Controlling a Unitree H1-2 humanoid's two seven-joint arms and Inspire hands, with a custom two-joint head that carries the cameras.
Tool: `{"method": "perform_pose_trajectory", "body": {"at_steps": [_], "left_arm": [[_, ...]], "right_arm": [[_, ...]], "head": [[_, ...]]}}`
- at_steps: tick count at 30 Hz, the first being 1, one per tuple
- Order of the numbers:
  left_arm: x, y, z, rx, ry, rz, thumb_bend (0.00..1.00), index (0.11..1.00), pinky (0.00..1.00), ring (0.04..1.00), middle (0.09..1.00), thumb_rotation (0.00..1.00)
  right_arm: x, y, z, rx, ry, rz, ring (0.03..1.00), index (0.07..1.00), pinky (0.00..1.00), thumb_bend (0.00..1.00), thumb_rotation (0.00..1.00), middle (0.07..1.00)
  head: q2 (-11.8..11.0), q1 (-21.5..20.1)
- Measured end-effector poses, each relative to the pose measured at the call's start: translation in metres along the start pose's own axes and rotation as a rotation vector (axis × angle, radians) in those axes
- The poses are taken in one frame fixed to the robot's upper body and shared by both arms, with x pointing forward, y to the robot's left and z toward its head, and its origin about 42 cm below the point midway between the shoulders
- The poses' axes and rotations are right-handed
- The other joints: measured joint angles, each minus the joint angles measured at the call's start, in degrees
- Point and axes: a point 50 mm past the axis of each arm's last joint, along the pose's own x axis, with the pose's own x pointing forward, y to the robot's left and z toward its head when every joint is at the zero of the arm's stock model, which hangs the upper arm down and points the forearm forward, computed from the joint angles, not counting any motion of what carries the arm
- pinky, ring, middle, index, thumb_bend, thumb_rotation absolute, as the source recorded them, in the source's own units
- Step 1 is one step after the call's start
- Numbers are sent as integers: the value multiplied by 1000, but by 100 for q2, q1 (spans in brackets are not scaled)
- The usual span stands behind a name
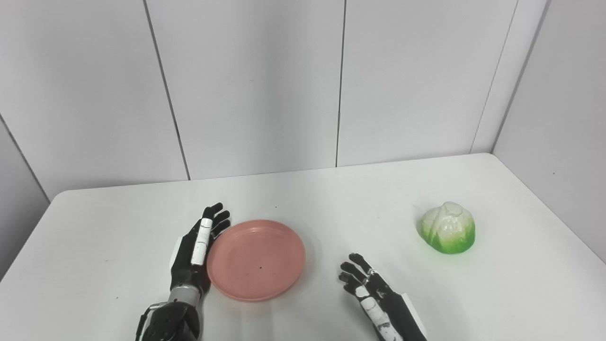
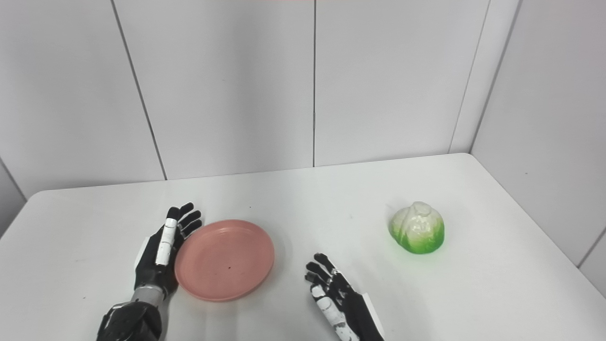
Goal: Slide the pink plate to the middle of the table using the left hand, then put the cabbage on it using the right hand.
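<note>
Left eye view: a pink plate (image 1: pixel 256 259) is seen flat on the white table (image 1: pixel 94 237), left of centre and near the front edge. The left hand (image 1: pixel 198 251) is placed against the plate's left rim, w/ the fingers straight and held together, pointing away from the robot; the palm side is turned to the plate and touches it or is just beside it, nothing is grasped. The right hand (image 1: pixel 374 296) is seen at the bottom, right of the plate and apart from it, w/ fingers spread and a little curled, holding nothing. The cabbage (image 1: pixel 448 227), white on top and green at the bottom, is resting on the table at the right side, well apart from the plate and from the right hand. Grey wall panels (image 1: pixel 255 85) are seen behind the table.

Right eye view: the same layout is shown, shifted a little to the left. The left hand (image 2: pixel 163 253) is again set along the plate's (image 2: pixel 225 260) left rim, fingers together. The right hand (image 2: pixel 338 296) is open and empty, between plate and cabbage (image 2: pixel 417 228) but nearer the front edge. The cabbage is not touched by anything.
</note>
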Motion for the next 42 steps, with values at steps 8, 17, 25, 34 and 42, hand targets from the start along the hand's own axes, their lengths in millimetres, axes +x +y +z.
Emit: {"method": "perform_pose_trajectory", "body": {"at_steps": [8,17,25,34,42], "left_arm": [[5,-20,-2,-36,8,-11,954,810,846,860,824,865],[9,-25,-1,-47,14,-19,937,807,842,856,827,890],[12,-23,-2,-56,22,-14,951,814,800,852,817,908],[13,-20,-3,-81,15,-10,939,807,842,855,820,867],[14,-16,-5,-76,8,-15,953,803,827,853,815,858]], "right_arm": [[2,10,-1,16,2,3,859,894,922,815,708,860],[3,19,0,0,8,-13,853,908,881,807,670,856],[3,26,0,-111,-2,-99,877,922,818,797,675,887],[2,27,37,-304,-99,-217,946,982,859,910,598,982],[3,6,88,-254,-113,-191,989,1000,833,994,467,1000]], "head": [[61,-237],[132,-413],[141,-466],[132,-510],[114,-492]]}}
